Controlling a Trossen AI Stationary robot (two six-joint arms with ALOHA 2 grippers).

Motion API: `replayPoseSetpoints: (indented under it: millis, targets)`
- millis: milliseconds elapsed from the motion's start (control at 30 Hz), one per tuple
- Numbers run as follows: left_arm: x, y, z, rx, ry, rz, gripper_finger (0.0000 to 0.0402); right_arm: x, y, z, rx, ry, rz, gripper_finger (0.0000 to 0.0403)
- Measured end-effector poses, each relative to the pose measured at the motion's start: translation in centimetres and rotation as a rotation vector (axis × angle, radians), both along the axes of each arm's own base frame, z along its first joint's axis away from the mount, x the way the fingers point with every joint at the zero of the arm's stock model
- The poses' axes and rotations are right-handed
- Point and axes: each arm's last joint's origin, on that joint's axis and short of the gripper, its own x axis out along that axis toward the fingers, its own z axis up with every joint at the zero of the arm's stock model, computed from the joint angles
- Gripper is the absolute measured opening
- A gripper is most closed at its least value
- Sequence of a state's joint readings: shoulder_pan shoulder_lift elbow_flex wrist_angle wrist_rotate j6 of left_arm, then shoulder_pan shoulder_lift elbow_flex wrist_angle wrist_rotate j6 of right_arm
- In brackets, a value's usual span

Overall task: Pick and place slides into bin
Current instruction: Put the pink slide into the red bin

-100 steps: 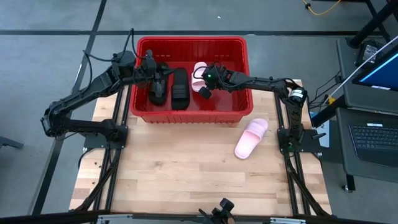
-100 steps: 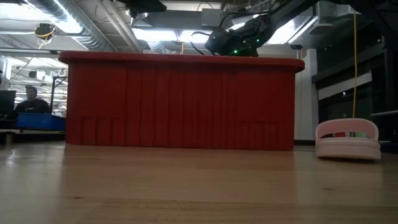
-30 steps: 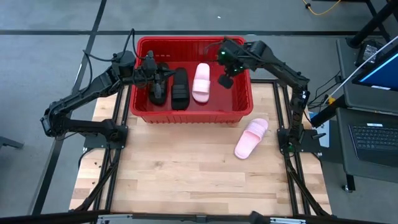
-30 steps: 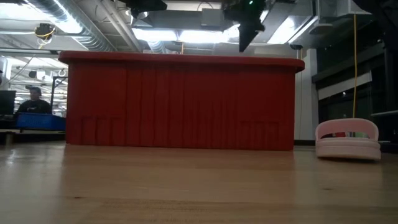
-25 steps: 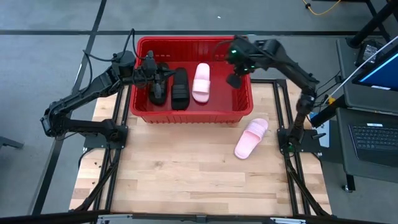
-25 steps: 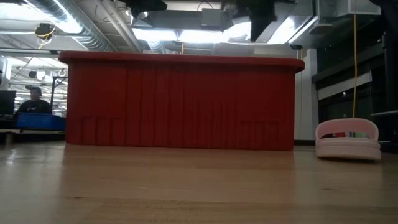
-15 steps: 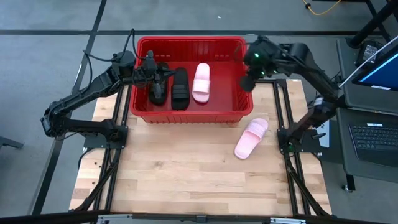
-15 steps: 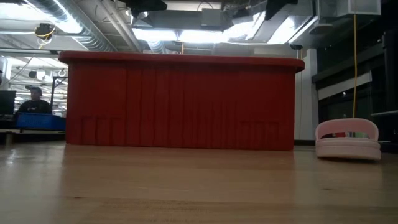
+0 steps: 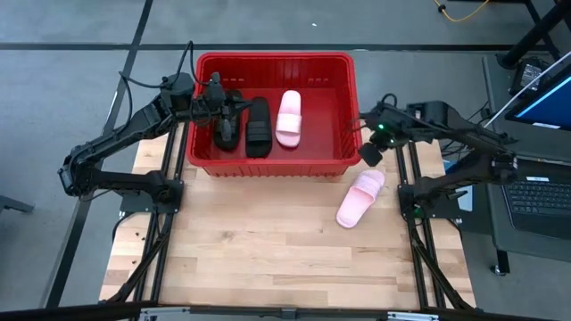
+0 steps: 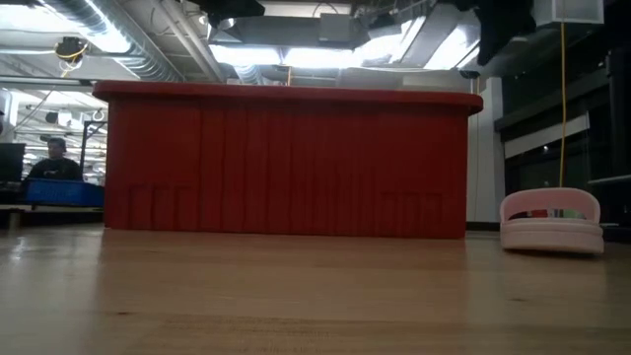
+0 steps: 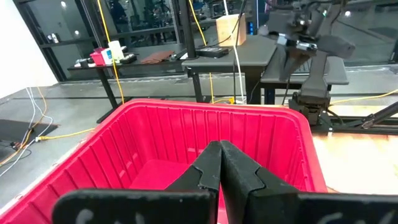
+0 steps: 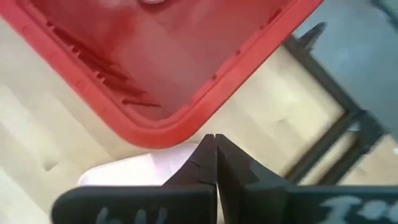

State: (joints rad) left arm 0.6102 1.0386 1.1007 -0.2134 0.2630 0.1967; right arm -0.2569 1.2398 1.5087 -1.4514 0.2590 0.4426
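Right gripper (image 9: pixel 370 152) has swung out of the bin (image 9: pixel 272 168) since 3.3 s ago, when it hung over the pink slide inside; it now sits outside the bin's right wall, above the table near the bin's front-right corner. Its own wrist view shows the 2 fingers pressed together with nothing between them, looking down on that corner and the pale slide below.

Count so far: 3 of 4 slides are in the bin. 2 black slides (image 9: pixel 258 126) lie side by side at the left, 1 pink slide (image 9: pixel 287 117) just right of them.

Remaining: 1 pink slide (image 9: pixel 360 197) on the table (image 9: pixel 268 241), near the bin's front-right corner but apart from it.

Left gripper (image 9: pixel 217 105) hovers over the black slides at the bin's left end, fingers closed together and empty in its wrist view.

Judgement: task about 3/4 done; the right arm appears headed for the last slide.
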Motion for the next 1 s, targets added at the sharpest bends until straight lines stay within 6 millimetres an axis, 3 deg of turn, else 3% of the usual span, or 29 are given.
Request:
replayPoseSetpoints:
  millis: [400, 767, 1000]
  targets:
    - [0.8, -1.4, 0.0, 0.001, -0.001, -0.075, 0.0003, -3.7, 1.1, -3.8, 0.078, -0.011, -0.057, 0.0004]
    - [1.8, -3.2, 0.5, 0.020, -0.047, -0.166, 0.0002, -4.5, 1.9, -8.4, 0.304, 0.048, 0.036, 0.0005]
    - [2.4, -4.5, 0.9, 0.017, -0.087, -0.218, 0.0002, -5.1, 1.5, -10.3, 0.305, 0.083, 0.048, 0.0006]
